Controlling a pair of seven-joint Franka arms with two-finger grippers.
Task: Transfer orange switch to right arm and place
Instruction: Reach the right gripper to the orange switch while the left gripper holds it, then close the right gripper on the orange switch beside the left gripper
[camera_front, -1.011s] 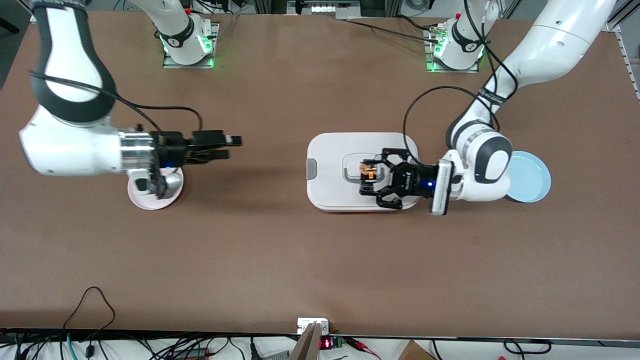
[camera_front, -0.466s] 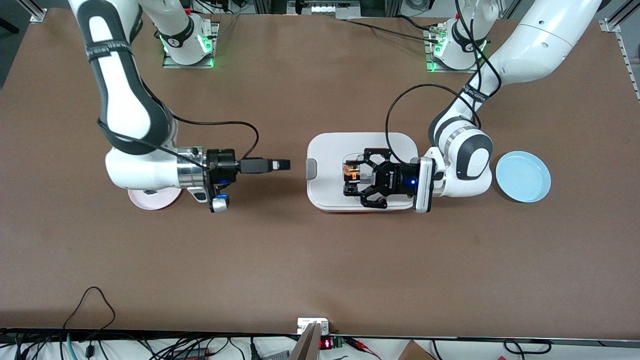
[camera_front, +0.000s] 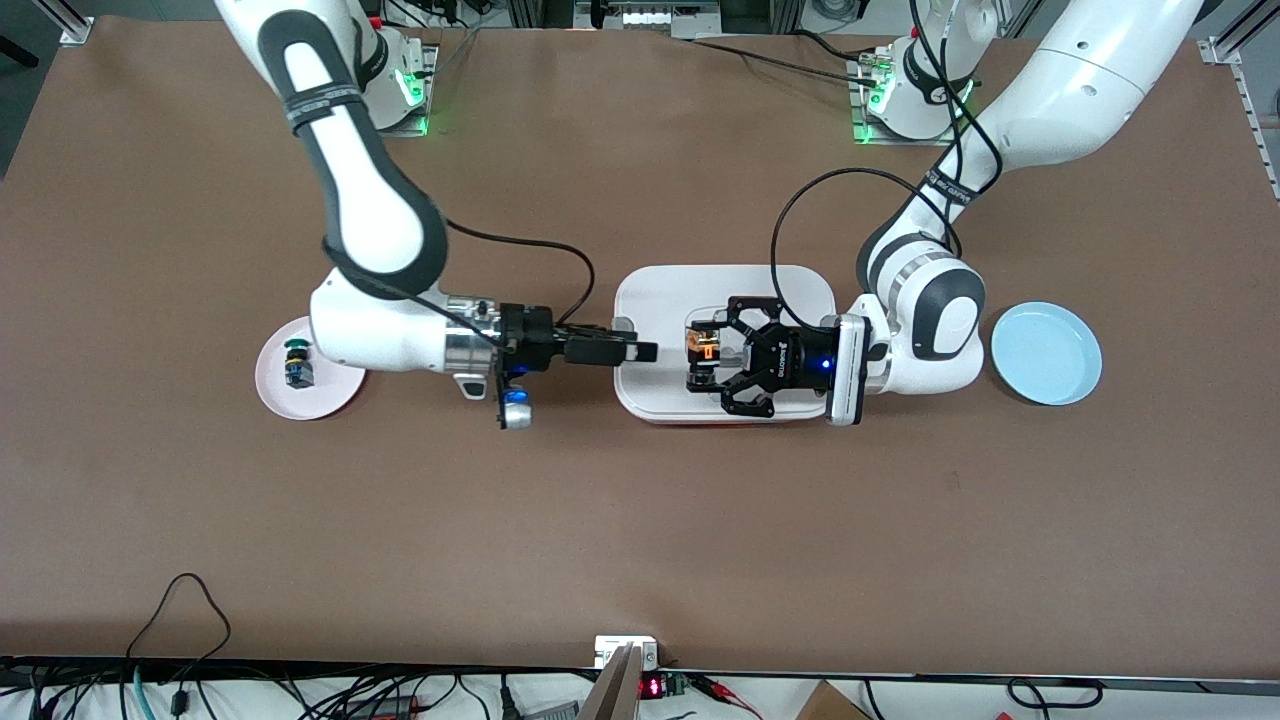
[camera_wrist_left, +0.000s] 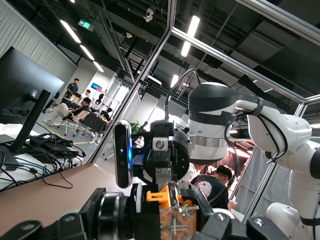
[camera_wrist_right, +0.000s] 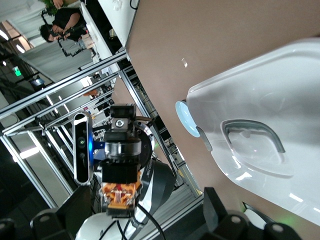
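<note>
Fingers (camera_front: 700, 378) of left gripper (camera_front: 699, 358) clenched on tiny black-bodied orange switch (camera_front: 706, 348), held over white rectangular plastic lidded box (camera_front: 660, 300). Right gripper (camera_front: 640, 351) spread wide, levelled at switch, over box edge.

On the surface: one white lidded container (camera_front: 725, 290), one blue plate (camera_front: 1047, 353), one pink plate (camera_front: 300, 395). Two switches: one orange switch (camera_front: 706, 348), one green-capped switch (camera_front: 296, 362). Two arms: left arm (camera_front: 1060, 100), right arm (camera_front: 370, 200).
</note>
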